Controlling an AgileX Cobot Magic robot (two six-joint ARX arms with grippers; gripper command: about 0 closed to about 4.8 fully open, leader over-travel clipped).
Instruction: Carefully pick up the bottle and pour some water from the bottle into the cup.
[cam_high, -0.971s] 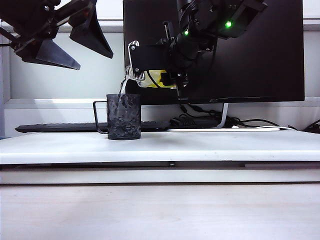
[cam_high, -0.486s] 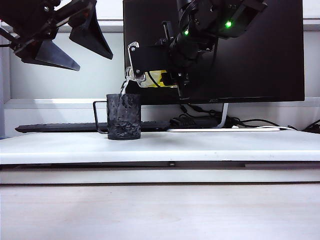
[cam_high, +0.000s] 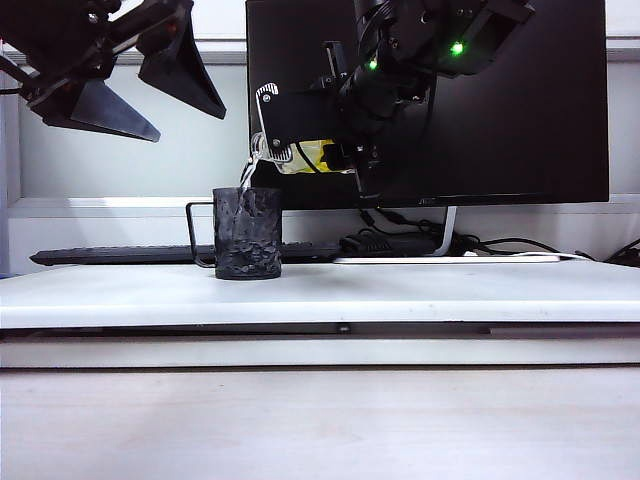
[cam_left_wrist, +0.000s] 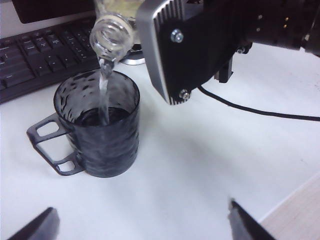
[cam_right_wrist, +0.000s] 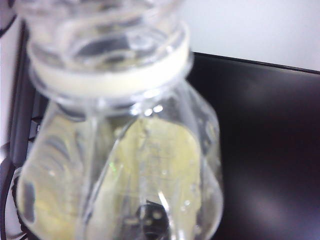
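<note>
The clear bottle (cam_high: 305, 156) with its yellow label lies nearly level above the table, with my right gripper (cam_high: 288, 140) shut on its body. Its open mouth (cam_left_wrist: 111, 37) hangs just over the rim of the dark, bumpy cup (cam_high: 247, 233). A thin stream of water (cam_left_wrist: 104, 85) falls from the mouth into the cup (cam_left_wrist: 100, 131), which holds some water. In the right wrist view the bottle (cam_right_wrist: 120, 150) fills most of the picture. My left gripper (cam_high: 190, 120) hovers high, up and to the left of the cup, open and empty (cam_left_wrist: 142, 220).
The cup's angular handle (cam_left_wrist: 52, 147) points away from the pouring arm. A black keyboard (cam_high: 120, 255) and a monitor (cam_high: 480, 100) on its stand sit behind the cup. A black cable (cam_left_wrist: 260, 112) runs from my right gripper above the white table (cam_high: 420, 290).
</note>
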